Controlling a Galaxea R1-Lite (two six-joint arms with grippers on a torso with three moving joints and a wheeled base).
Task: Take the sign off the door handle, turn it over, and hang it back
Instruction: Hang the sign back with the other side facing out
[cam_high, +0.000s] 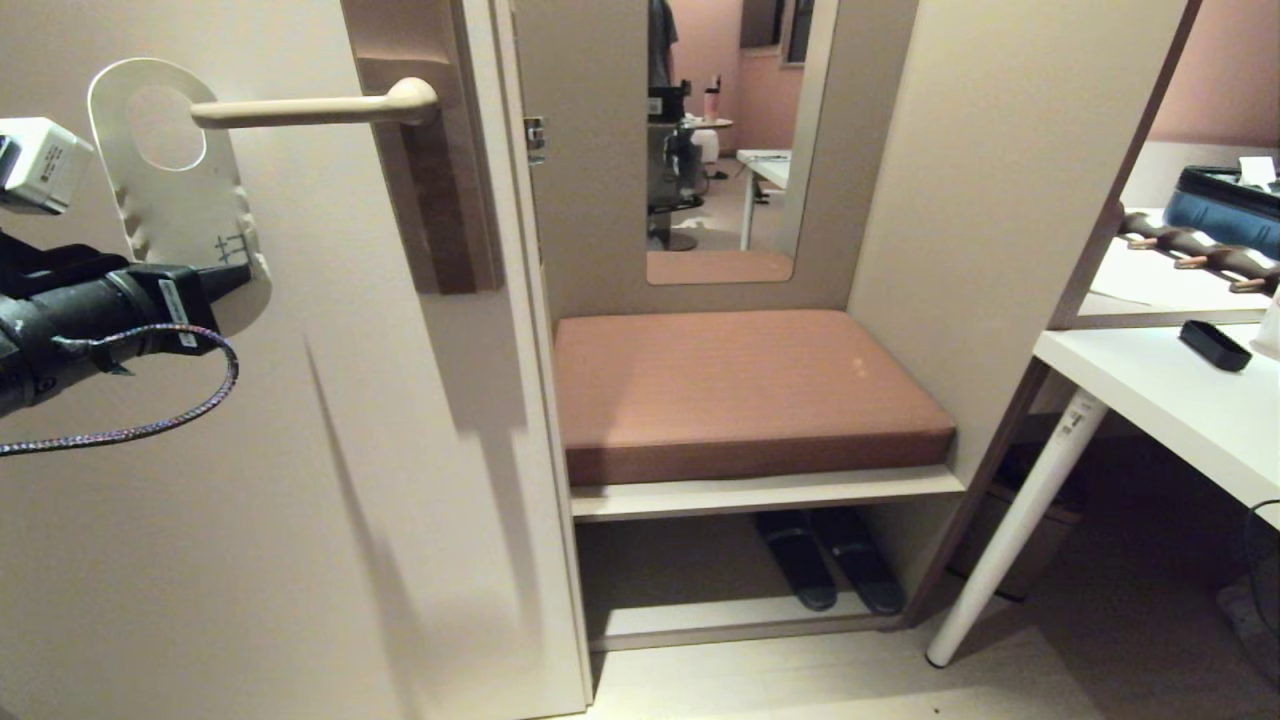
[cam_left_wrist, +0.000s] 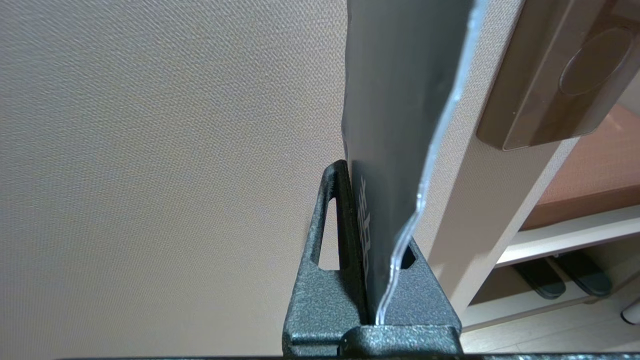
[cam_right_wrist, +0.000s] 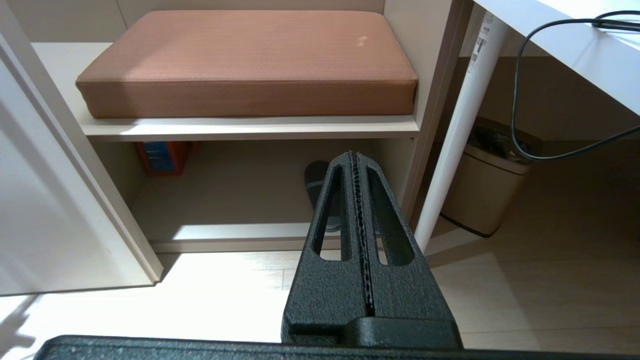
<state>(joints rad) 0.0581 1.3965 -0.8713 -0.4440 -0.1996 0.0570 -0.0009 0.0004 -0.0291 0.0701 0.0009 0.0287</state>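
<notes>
- Left gripper (cam_high: 235, 278), upper left of head view, clamped on sign (cam_high: 190, 205) bottom.
- Sign hole level with handle (cam_high: 310, 108) tip; slide on squarely, release only once seated.

- Door handle (cam_high: 310, 108): horizontal lever on a tall backplate (cam_high: 430, 150).
- Upper shelf (cam_high: 765, 492): bears a brown cushion (cam_high: 745, 390).
- Lower shelf (cam_high: 730, 620): dark slippers (cam_high: 830, 562).
- Tabletop (cam_high: 1180, 410): a flat black object (cam_high: 1213, 344).
- Floor (cam_right_wrist: 525, 295): a bin (cam_right_wrist: 487, 195).
</notes>
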